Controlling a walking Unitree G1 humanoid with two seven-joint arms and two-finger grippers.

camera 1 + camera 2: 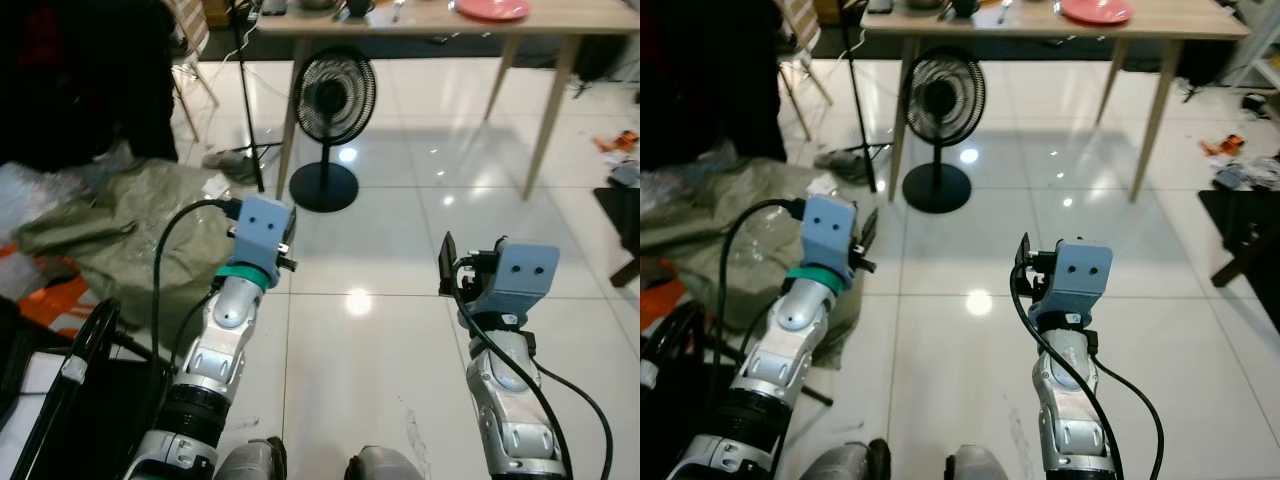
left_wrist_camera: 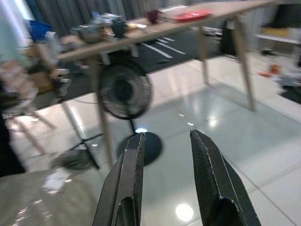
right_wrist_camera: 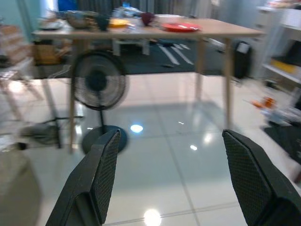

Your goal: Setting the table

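The right gripper (image 3: 169, 179) gapes wide and the left gripper (image 2: 164, 181) narrower, both empty (held above glossy floor tiles). Ahead stands a black fan (image 1: 333, 110) beside the wooden table (image 1: 560, 20), which bears a red plate (image 1: 491, 9).

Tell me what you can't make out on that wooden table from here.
- Back of the table: cut off by the top edge of the eye views.
- Red plate: half cropped in the left eye view.
- Dark cup and bowl: blurred and too small in the right wrist view to tell any contents.
- Small things beside the fan: too blurred to name.
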